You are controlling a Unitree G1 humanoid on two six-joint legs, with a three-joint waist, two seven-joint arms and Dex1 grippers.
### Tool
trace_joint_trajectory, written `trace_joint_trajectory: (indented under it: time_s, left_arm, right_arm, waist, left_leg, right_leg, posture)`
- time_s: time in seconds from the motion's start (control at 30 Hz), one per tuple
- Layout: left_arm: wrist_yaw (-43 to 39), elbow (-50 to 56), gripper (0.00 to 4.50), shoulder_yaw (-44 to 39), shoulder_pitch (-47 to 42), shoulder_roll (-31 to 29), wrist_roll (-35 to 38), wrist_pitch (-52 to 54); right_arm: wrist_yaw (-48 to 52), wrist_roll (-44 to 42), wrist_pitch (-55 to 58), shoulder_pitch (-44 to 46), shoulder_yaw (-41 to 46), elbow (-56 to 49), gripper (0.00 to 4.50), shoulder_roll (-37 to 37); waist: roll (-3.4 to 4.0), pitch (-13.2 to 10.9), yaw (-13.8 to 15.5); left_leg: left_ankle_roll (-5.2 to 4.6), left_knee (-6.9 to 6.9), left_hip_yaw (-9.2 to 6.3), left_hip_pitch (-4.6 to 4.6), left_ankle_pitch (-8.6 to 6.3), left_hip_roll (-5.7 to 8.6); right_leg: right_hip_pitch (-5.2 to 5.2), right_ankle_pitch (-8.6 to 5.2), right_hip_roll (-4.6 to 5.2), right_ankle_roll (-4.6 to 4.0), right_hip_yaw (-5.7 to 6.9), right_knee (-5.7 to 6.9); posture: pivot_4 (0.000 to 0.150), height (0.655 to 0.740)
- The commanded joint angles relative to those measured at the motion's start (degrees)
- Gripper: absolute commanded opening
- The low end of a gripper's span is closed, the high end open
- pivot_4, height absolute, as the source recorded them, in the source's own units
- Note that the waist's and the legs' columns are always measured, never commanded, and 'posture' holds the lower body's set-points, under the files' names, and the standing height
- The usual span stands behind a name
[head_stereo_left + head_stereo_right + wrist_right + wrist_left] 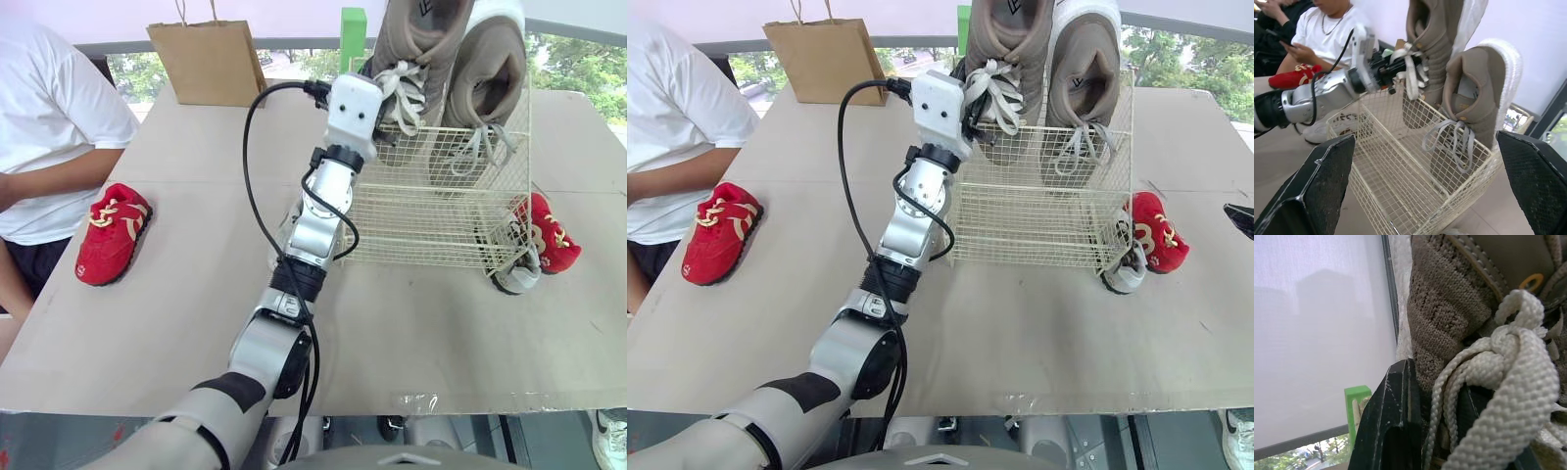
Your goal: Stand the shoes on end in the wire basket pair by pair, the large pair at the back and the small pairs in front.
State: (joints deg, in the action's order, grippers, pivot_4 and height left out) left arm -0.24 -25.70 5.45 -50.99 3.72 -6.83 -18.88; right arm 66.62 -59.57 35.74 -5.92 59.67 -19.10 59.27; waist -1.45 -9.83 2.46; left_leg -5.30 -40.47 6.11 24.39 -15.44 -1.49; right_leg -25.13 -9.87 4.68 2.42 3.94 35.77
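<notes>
Beige board covers the bench (421,333), and the wire basket (431,211) sits on it toward 1 o'clock. Two big taupe knit shoes stand on end along the basket's back wall, heels up and pale laces hanging. The left large shoe (416,39) and the right large shoe (490,69) are side by side, touching. Each insole carries a small dark logo, too small to read.

The left pincer (978,110) is closed on the left large shoe at its laced front, with one black finger (1388,426) flat against the knit side and laces bunched across the grip. The right pincer (1425,139) is spread wide with nothing in it, off the basket's 3 o'clock side.

At the basket's 4 o'clock corner a white shoe (517,266) touches the wire, and the red shoe beside the basket (551,235) lies just beyond it. Printing on the white shoe's side cannot be made out. At 9 o'clock the red shoe by the person (113,233) rests on its sole, well apart from the basket. A person in a white T-shirt (54,127) sits there. A plain brown paper bag (208,61) stands at 11 o'clock, and a green block (353,37) at 12.
</notes>
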Motion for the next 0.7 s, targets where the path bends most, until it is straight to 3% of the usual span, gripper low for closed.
trace_joint_trajectory:
  time_s: [0.03, 0.1, 0.2, 0.27, 0.3, 0.37, 0.57, 0.7]
  left_arm:
    - [-0.39, -1.34, 0.56, 1.28, 1.43, 1.05, -0.33, 0.96]
    - [-3.53, 1.28, 0.56, 0.92, 2.68, 0.77, 2.24, 5.10]
    - [-11.04, 11.37, 2.08, 0.11, 6.94, -0.82, 9.57, 14.86]
    - [-13.54, 17.10, 3.05, -0.05, 8.75, -2.16, 11.74, 19.44]
    - [-14.60, 19.84, 3.28, -0.30, 9.45, -3.11, 12.62, 21.56]
    - [-15.74, 23.58, 4.31, -0.65, 10.27, -4.56, 13.91, 25.15]
    - [-20.95, 36.25, 4.43, -2.52, 13.32, -11.89, 18.99, 35.13]
    - [-22.49, 40.59, 4.43, -4.69, 15.61, -14.23, 21.32, 35.00]
  right_arm:
    - [-0.66, -0.08, 0.08, -0.74, 3.10, -1.79, 4.50, -0.64]
    - [-0.68, 0.02, 0.01, -1.17, 3.44, -2.06, 4.50, -0.90]
    - [-0.97, -0.20, 0.00, -1.29, 4.37, -1.79, 4.50, -0.86]
    - [-0.97, -0.26, 0.06, -1.17, 4.65, -1.34, 4.50, -0.67]
    - [-0.91, -0.33, -0.02, -0.88, 4.65, -0.71, 4.50, -0.61]
    - [-0.78, -0.33, -0.17, -0.42, 4.50, 0.24, 4.50, -0.47]
    - [0.25, 1.03, -1.43, 2.48, 1.87, 4.47, 4.50, 0.69]
    - [0.17, 1.67, -1.72, 4.03, -0.05, 4.68, 4.50, 0.38]
  waist:
    - [0.08, 0.04, -0.02]
    - [0.10, 0.06, -0.12]
    - [0.34, 0.20, -0.34]
    - [0.42, 0.25, -0.39]
    - [0.44, 0.26, -0.41]
    - [0.49, 0.29, -0.42]
    - [0.52, 0.30, -0.59]
    - [0.52, 0.30, -0.33]
  left_leg:
    - [0.00, 0.00, 0.00, -0.06, 0.00, 0.00]
    - [-0.01, 0.00, 0.00, -0.25, 0.00, 0.00]
    - [-0.02, 0.03, 0.01, -0.44, -0.01, -0.02]
    - [-0.02, 0.05, 0.03, -0.47, -0.01, -0.03]
    - [-0.02, 0.05, 0.03, -0.49, -0.01, -0.04]
    - [0.00, 0.05, -0.01, -0.57, 0.00, -0.06]
    - [0.00, 0.05, 0.00, -0.56, 0.00, -0.03]
    - [-0.01, 0.05, -0.02, -0.54, 0.00, -0.01]
  right_leg:
    - [0.04, -0.05, 0.00, -0.07, -0.01, 0.00]
    - [0.20, -0.10, -0.01, -0.14, -0.02, 0.01]
    - [0.35, -0.12, -0.01, -0.15, -0.04, 0.01]
    - [0.34, -0.12, -0.02, -0.15, -0.08, 0.02]
    - [0.34, -0.12, -0.04, -0.15, -0.09, 0.04]
    - [0.34, -0.13, -0.16, -0.14, -0.18, 0.08]
    - [0.32, -0.10, -0.18, -0.18, -0.28, 0.08]
    - [0.32, -0.11, -0.16, -0.20, -0.26, 0.06]
  posture:
    - [0.150, 0.7400]
    - [0.150, 0.7400]
    - [0.150, 0.7400]
    - [0.150, 0.7400]
    - [0.150, 0.7400]
    - [0.150, 0.7400]
    - [0.150, 0.7400]
    - [0.150, 0.7400]
